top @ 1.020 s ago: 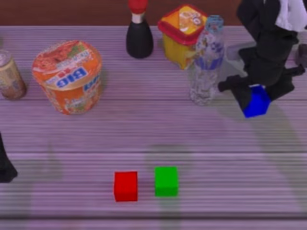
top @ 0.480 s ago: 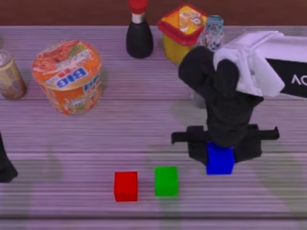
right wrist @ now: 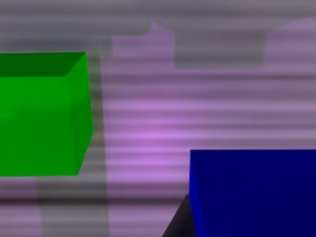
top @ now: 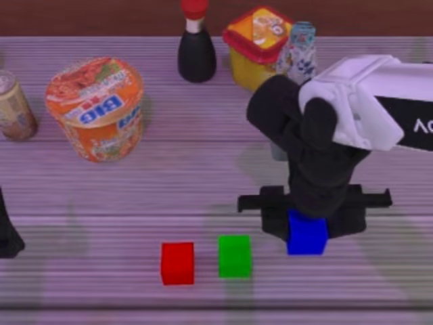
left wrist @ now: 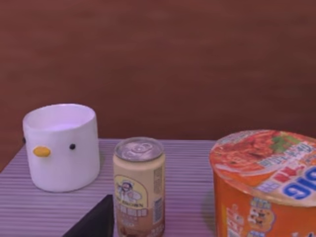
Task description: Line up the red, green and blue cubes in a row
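The red cube [top: 177, 263] and the green cube [top: 234, 256] sit side by side near the table's front edge. The blue cube [top: 306, 234] is right of the green one with a gap between them, held in my right gripper [top: 308, 229], which is shut on it from above. In the right wrist view the blue cube [right wrist: 254, 192] fills the near corner and the green cube [right wrist: 42, 113] stands beyond it. My left gripper [top: 8, 237] is parked at the table's left edge; only a dark finger [left wrist: 94, 222] shows in its wrist view.
A big orange noodle cup [top: 96, 107] and a small can [top: 13, 107] stand at the left. A soy sauce bottle [top: 196, 44], a yellow tub [top: 258, 46] and a clear water bottle [top: 298, 51] line the back. A white chick mug [left wrist: 61, 145] shows in the left wrist view.
My right arm swung the blue cube from the back right down toward the front, then lowered it a little more beside the green cube. The red and green cubes stayed put.
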`<action>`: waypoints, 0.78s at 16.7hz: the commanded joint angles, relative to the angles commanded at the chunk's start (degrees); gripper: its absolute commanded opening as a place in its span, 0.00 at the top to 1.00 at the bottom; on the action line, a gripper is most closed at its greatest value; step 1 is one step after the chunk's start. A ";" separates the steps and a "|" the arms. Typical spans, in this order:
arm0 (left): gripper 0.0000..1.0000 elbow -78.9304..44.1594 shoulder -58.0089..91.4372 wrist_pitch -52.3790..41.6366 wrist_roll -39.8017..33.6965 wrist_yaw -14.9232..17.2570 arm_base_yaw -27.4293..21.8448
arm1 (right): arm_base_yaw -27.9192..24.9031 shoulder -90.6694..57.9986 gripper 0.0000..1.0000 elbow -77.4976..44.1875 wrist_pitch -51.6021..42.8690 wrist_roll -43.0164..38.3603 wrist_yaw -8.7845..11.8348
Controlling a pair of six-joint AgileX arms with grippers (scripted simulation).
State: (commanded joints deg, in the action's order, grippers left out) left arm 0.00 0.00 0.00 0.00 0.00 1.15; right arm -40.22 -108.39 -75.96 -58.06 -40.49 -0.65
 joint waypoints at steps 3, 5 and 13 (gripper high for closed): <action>0.00 0.00 0.00 0.00 0.00 0.00 0.00 | -0.05 -2.15 1.00 3.15 5.81 -0.13 0.00; 0.00 0.00 0.00 0.00 0.00 0.00 0.00 | -0.13 -4.03 1.00 5.76 10.70 -0.22 -0.03; 0.00 0.00 0.00 0.00 0.00 0.00 0.00 | -0.28 -5.75 0.85 8.03 14.06 -0.29 -0.12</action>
State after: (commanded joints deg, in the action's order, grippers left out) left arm 0.00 0.00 0.00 0.00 0.00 1.15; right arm -40.50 -114.14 -67.93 -44.01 -40.78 -0.77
